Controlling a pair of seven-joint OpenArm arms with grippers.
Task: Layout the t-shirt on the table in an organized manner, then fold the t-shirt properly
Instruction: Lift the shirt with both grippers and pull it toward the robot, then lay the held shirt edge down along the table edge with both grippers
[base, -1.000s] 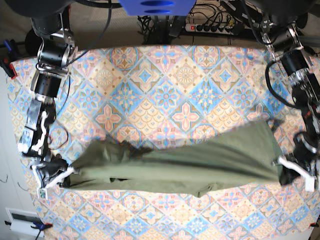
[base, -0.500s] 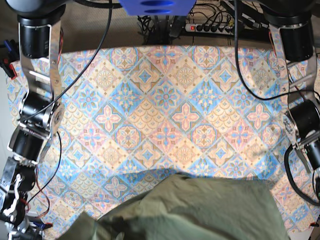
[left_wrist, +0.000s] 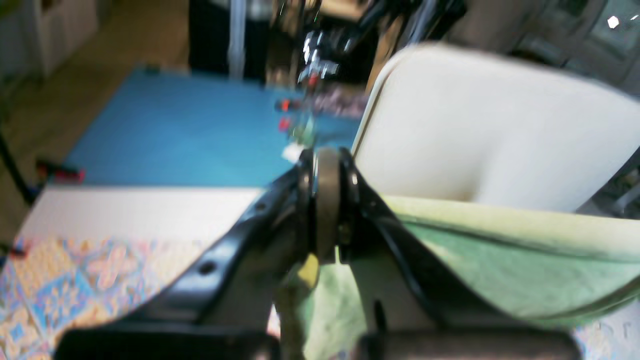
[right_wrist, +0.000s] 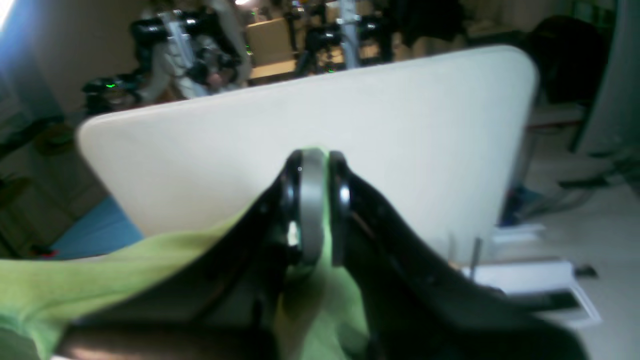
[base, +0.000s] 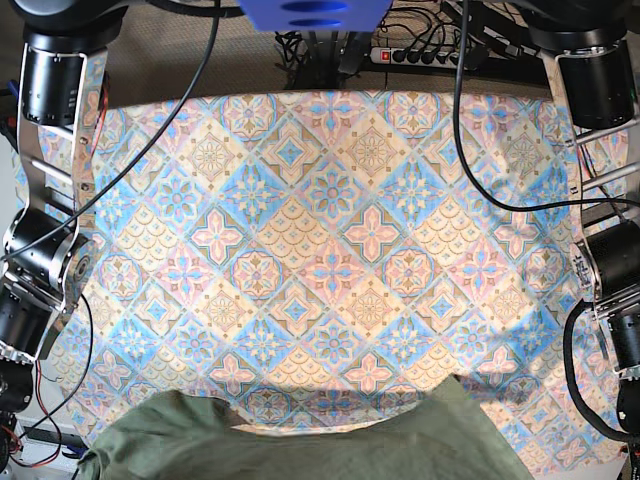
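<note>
The olive-green t-shirt hangs spread across the bottom edge of the base view, raised above the table; both grippers are below that frame. In the left wrist view my left gripper is shut on a fold of the t-shirt, which stretches away to the right. In the right wrist view my right gripper is shut on the t-shirt, which trails off to the lower left. The patterned table shows low at the left wrist view's left.
My two arms run down the left edge and right edge of the base view, with black cables looping over the table's far corners. A power strip lies behind the table. A white panel and a blue mat lie beyond the near edge.
The t-shirt, stretched across the table's lower half a second ago, has been lifted and drawn toward the near edge. Both grippers have left the base view, still holding it.
</note>
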